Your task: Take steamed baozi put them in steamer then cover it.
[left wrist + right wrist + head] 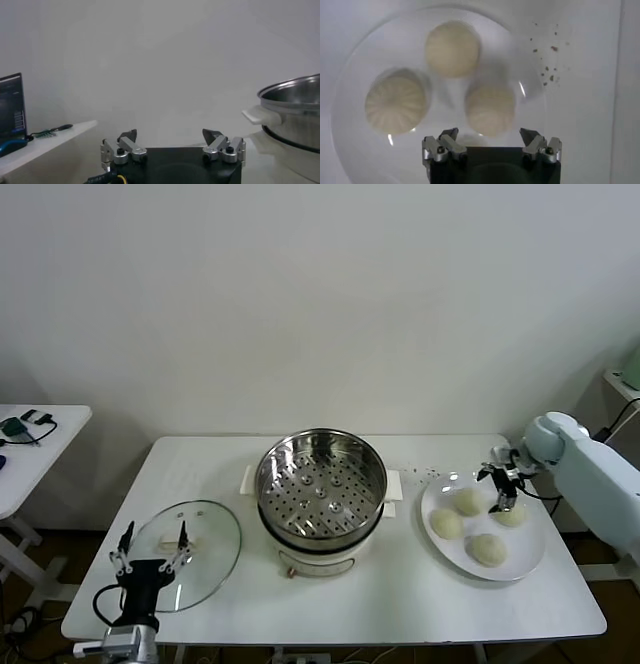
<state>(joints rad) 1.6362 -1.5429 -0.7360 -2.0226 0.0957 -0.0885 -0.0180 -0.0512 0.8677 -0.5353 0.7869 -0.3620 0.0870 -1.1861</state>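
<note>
The shiny steamer (320,484) stands empty at the table's middle on its white base; its side shows in the left wrist view (295,110). The glass cover (210,534) lies flat on the table to its left. My left gripper (153,544) is open, high over the cover's near part (170,135). Four baozi (468,502) (446,524) (487,549) (512,514) sit on a white plate (528,549) at the right. My right gripper (503,489) is open and empty above the plate's far side. In the right wrist view it (490,135) hangs over three baozi (452,48) (396,101) (490,108).
A small white side table (30,454) with cables stands at the far left, off the main table. Dark crumbs (547,70) lie on the tabletop beside the plate (350,75). A white wall runs behind the table.
</note>
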